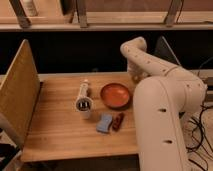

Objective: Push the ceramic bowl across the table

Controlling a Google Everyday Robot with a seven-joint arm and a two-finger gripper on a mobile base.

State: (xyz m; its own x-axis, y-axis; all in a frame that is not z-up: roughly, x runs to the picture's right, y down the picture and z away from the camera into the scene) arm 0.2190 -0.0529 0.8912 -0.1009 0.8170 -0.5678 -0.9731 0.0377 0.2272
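The orange-red ceramic bowl (116, 95) sits right of centre on the light wooden table (57, 132). My white arm rises from the lower right, bends at the top and comes down behind the bowl. The gripper (135, 77) hangs just past the bowl's far right rim, close to it; I cannot tell whether it touches the bowl.
A white bottle (83, 90) lies left of the bowl, with a small upright can (84, 105) in front of it. A blue sponge (104, 123) and a small dark-red oblong object (118, 121) lie in front of the bowl. A yellowish upright panel (17, 95) bounds the left side; a dark panel (167, 50) stands at the right.
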